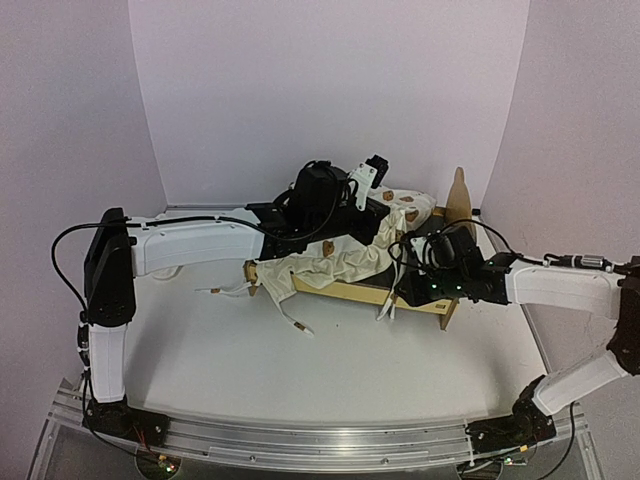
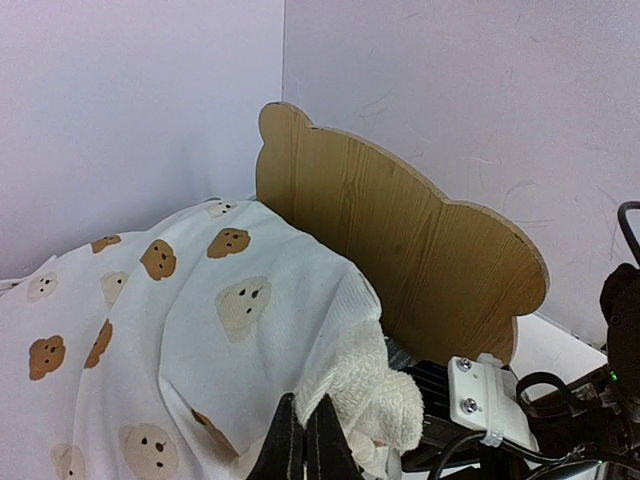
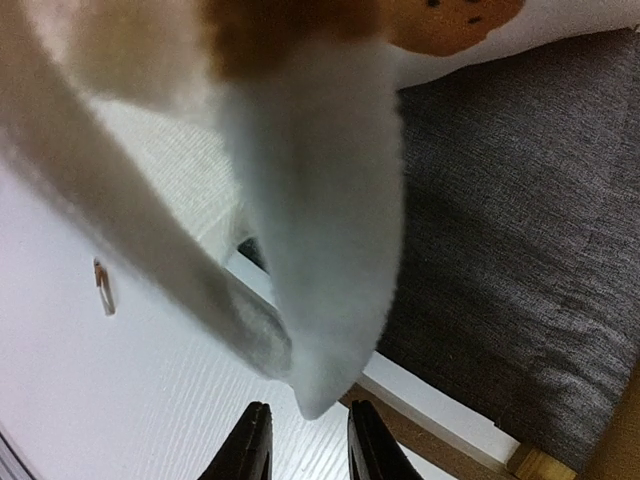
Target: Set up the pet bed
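**Logging gripper and bed positions**

Pet bed sits right of centre on the table, toward the far right corner. The bear-print cushion is heaped over most of it.

- Left gripper: over the middle of the bed, facing the headboard. Its fingers are pressed together against a cushion fold with the fluffy underside turned out. Cannot tell whether any fabric is caught between them.
- Right gripper: at the near side rail, close to the headboard end. Jaws are parted by a narrow gap. A hanging corner of the cushion ends level with the fingertips and touches neither. The grey felt base is exposed just beyond.

Obstructions: the cushion hides the base from above and spills over the foot end. Loose ties trail onto the table on the near left of the frame.

Orientation: long axis runs from table centre-left to far right. The headboard stands upright at the far right end, the foot end pointing left.
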